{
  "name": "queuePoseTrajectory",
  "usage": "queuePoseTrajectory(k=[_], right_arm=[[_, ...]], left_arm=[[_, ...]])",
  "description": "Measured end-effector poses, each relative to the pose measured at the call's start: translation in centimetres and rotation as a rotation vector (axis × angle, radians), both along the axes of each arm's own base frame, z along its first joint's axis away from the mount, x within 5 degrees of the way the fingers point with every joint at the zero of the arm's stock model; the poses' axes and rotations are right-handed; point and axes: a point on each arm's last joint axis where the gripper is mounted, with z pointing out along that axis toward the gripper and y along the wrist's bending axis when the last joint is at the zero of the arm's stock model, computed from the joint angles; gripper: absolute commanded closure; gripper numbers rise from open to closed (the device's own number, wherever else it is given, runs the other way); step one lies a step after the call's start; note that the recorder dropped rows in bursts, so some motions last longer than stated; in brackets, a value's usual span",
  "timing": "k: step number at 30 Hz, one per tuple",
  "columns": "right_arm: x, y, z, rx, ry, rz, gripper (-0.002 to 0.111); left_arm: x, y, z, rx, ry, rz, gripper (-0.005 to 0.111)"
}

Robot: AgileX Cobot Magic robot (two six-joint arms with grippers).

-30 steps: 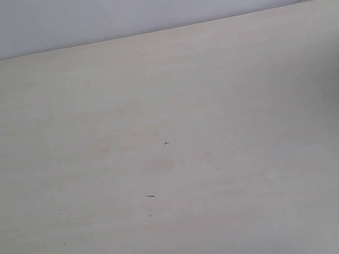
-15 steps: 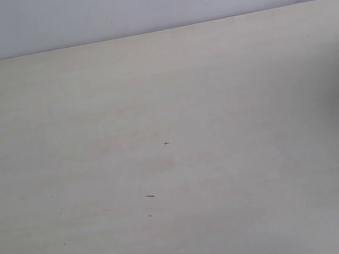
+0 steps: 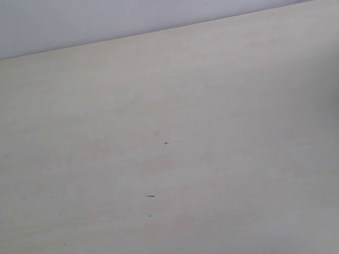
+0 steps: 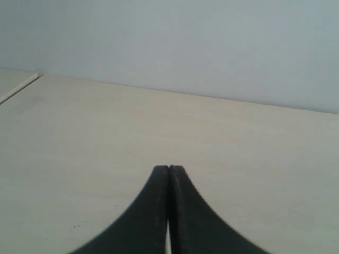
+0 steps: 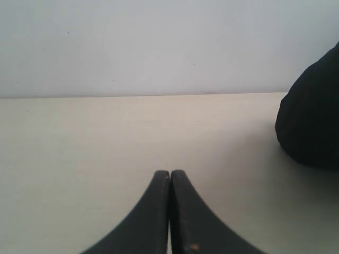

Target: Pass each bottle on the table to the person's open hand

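a: what does the outside view give?

b: the table (image 3: 165, 102), pale beige with faint grain, fills most of it. a grey-white wall (image 3: 149, 1) stands behind its far edge. a tiny speck (image 3: 166, 143) sits near the middle. a short dark dash (image 3: 149, 196) lies nearer the camera, a little left of the speck.

a: and the bottles, relative to the claws?

b: i cannot tell where they are from these views, so i can't place them against either claw.

a: left claw, then.

b: the left claw (image 4: 168, 169) has its two black fingers pressed together at the tips, with nothing gripped. it points out level and low over bare tabletop toward the wall. off to one side a thin seam (image 4: 18, 87) cuts across the corner of the surface. whether the fingers touch the table i cannot tell.

a: and the right?

b: the right claw (image 5: 170, 173) is much alike: fingers together tip to tip, gripping nothing, held low over the table and aimed at the wall. a black rounded lump (image 5: 312, 121) sits on the table ahead of it and off to one side, well apart from the fingertips. a soft shadow lies under the lump. what the lump is i cannot tell.
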Motion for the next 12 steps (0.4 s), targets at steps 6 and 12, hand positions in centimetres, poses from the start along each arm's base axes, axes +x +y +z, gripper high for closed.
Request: queuePoseTrajectory(k=[6,12], right_arm=[[0.0,0.0,0.0,0.0,0.0,0.0,0.108],[0.0,0.0,0.0,0.0,0.0,0.0,0.108]], left_arm=[[0.01,-0.32,0.0,0.0,0.0,-0.058,0.107],[0.01,-0.34,0.0,0.0,0.0,-0.061,0.107]])
